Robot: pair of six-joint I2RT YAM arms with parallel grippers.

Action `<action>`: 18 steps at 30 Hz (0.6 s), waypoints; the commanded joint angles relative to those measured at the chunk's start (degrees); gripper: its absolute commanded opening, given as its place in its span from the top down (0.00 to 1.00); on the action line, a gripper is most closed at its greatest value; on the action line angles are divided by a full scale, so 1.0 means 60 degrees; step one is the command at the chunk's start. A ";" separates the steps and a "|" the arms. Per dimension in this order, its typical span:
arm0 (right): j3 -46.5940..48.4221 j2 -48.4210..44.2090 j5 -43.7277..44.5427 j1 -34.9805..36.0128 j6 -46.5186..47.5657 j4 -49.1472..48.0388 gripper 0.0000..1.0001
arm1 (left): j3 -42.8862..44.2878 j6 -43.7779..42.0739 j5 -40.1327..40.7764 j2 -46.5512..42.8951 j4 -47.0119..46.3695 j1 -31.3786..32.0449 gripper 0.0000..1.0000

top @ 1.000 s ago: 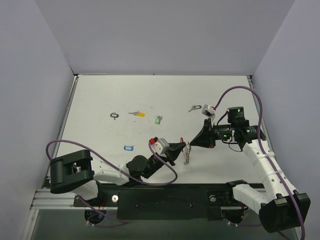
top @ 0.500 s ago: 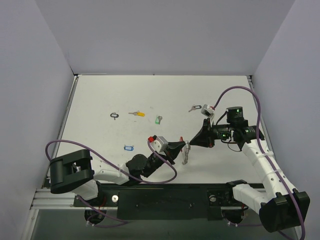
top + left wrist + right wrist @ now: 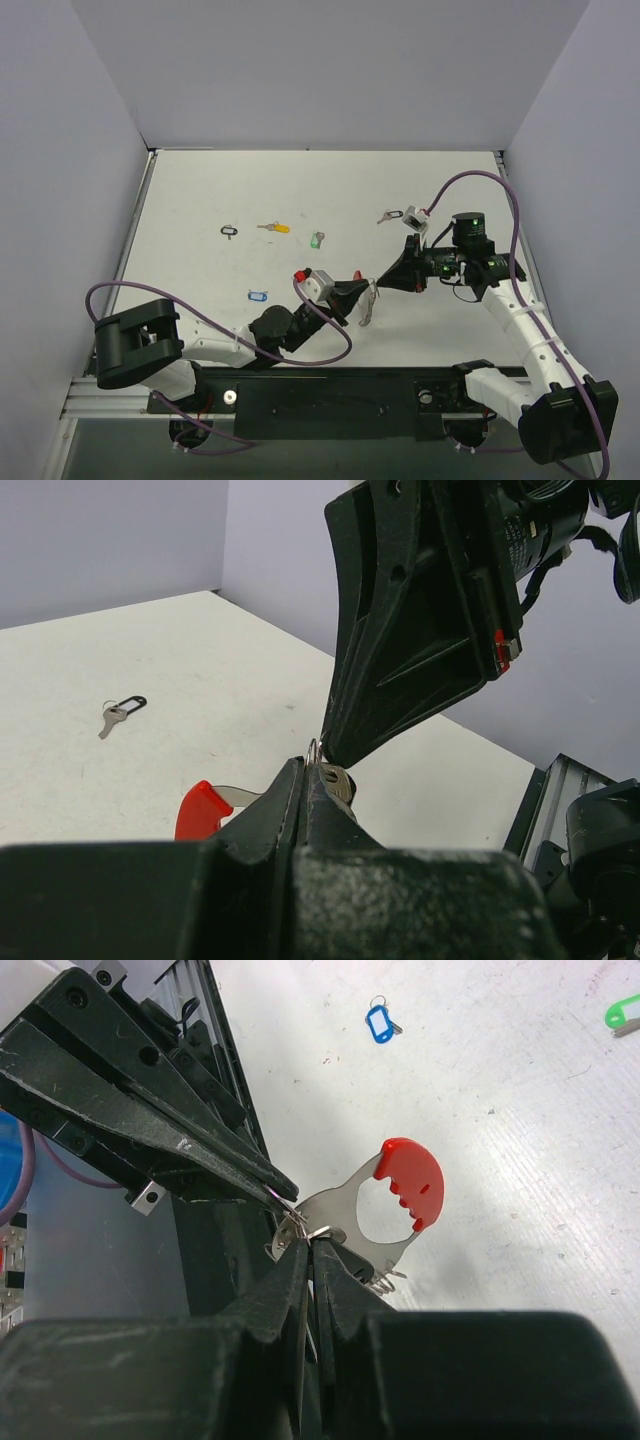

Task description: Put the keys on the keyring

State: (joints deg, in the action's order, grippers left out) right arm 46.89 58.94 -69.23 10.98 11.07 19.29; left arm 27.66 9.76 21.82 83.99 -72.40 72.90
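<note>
Counter (image 3: 200, 190) is plain white, walls (image 3: 330, 70) a pale lilac-grey. The keyring (image 3: 400, 1185) is a bright red cap on bare silver metal. Tags: blue-tagged key (image 3: 380, 1023), green-tagged key (image 3: 625, 1010), yellow-tagged key (image 3: 279, 228), plus two black-tagged keys (image 3: 229, 231), one toward the left and one toward the right (the metal bits all look silver). Left end effector (image 3: 305, 770) and right end effector (image 3: 310, 1250) are both matte black, and the cables (image 3: 300, 345) are purple.

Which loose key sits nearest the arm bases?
The blue-tagged key: it lies alone toward the near edge; the yellow-tagged key, green-tagged key and both black-tagged keys lie farther back.
</note>
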 commanded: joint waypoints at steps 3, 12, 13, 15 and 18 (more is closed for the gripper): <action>-0.0286 0.0123 0.0142 0.0015 -0.0848 -0.0783 1.00 | 0.0063 -0.0381 0.0025 -0.0521 -0.3065 -0.0212 1.00; -0.0462 0.0168 0.0318 0.0015 -0.1508 -0.1398 1.00 | -0.0054 -0.0542 -0.0209 -0.0623 -0.2933 -0.0344 1.00; -0.0462 0.0182 0.0303 0.0015 -0.1537 -0.1413 1.00 | -0.0069 -0.0543 -0.0239 -0.0638 -0.2875 -0.0373 1.00; -0.0477 0.0182 0.0230 0.0015 -0.1552 -0.1442 1.00 | -0.0098 -0.0557 -0.0341 -0.0653 -0.2802 -0.0388 1.00; -0.0477 0.0153 0.0084 0.0015 -0.1538 -0.1457 1.00 | -0.0113 -0.0572 -0.0458 -0.0697 -0.2597 -0.0417 1.00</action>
State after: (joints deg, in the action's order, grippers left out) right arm 44.49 59.68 -69.23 11.33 1.93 11.86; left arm 26.94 7.16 19.42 82.74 -71.81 71.29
